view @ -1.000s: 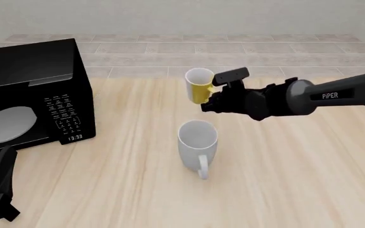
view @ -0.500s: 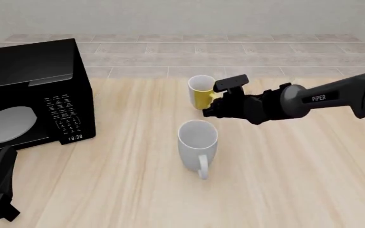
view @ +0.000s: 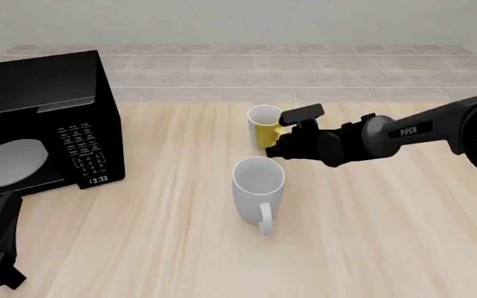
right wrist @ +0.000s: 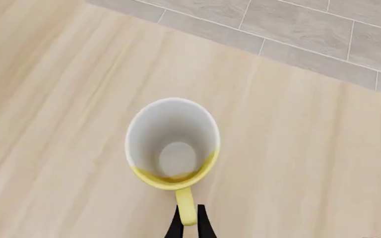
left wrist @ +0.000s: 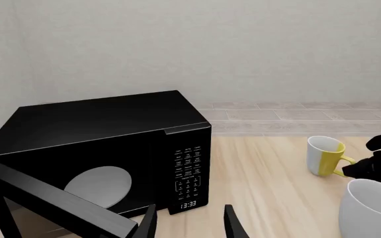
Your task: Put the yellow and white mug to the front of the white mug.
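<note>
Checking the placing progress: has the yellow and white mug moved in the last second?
Yes. The yellow and white mug has dropped lower, toward the white mug.

You face a light wooden table (view: 139, 236) with pale grain running away from you. On its left stands a black microwave (view: 35, 124), with a round pale plate inside it and a keypad whose clock shows 13:33. Beyond the table's far edge lies a grey tiled floor (view: 222, 62), and behind it rises a plain off-white wall (view: 238, 18). The light is even and soft.
</note>
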